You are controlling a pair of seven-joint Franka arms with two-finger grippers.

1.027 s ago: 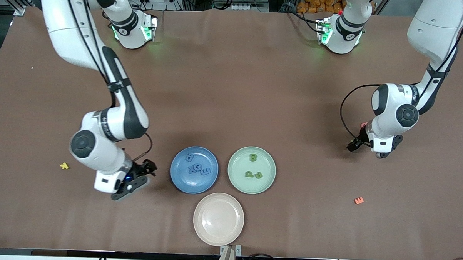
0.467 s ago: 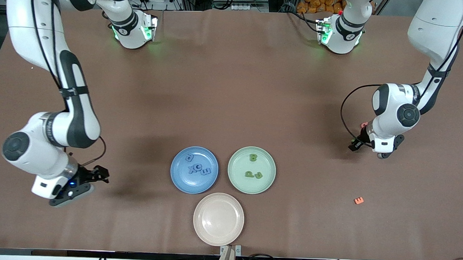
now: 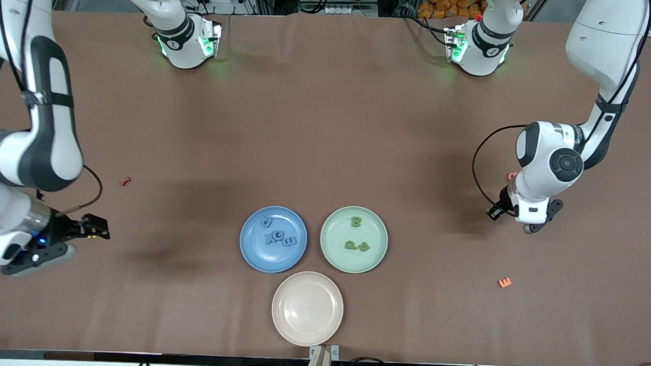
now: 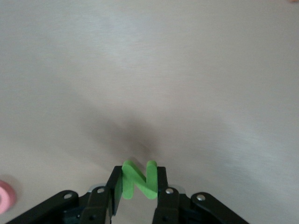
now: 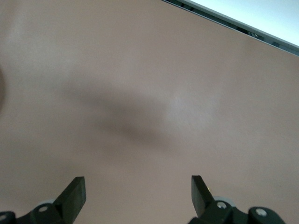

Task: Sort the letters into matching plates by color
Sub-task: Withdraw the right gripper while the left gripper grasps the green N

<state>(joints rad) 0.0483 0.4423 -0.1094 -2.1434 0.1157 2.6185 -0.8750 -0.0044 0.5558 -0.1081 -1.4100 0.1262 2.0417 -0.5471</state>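
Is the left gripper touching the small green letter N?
Touching. In the left wrist view, the left gripper has both fingers pressed against the green letter N.

— What do we record outside the sorting set?
— We note a beige plate nearest the front camera, an orange letter toward the left arm's end, a small red piece toward the right arm's end, all on the brown table.

Blue plate holds four blue letters; beside it, the pale green plate holds three green letters. A green N stands upright, clamped.
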